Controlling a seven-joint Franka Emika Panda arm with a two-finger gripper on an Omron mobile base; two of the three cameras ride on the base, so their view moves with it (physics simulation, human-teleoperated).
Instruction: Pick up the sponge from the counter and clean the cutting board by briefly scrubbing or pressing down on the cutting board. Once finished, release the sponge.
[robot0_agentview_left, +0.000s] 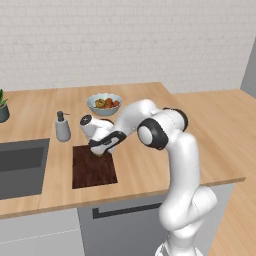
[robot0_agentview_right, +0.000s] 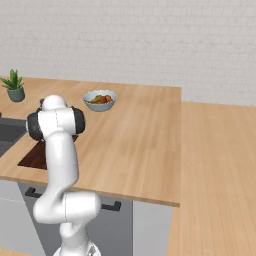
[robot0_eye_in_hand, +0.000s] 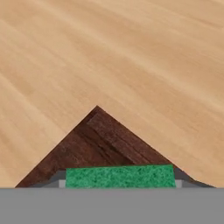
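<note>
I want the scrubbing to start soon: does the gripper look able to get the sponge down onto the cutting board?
Probably yes: the gripper holds the sponge right over a corner of the cutting board, nothing between them.

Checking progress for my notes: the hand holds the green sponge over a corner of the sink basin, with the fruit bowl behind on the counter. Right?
Not quite. The hand holds the sponge over a corner of the cutting board, not the sink basin, as the hand view shows. The fruit bowl does sit behind on the counter.

Colours on the worktop

We see a green speckled sponge, a dark reddish-brown grained cutting board and a light-tan planked counter.
</note>
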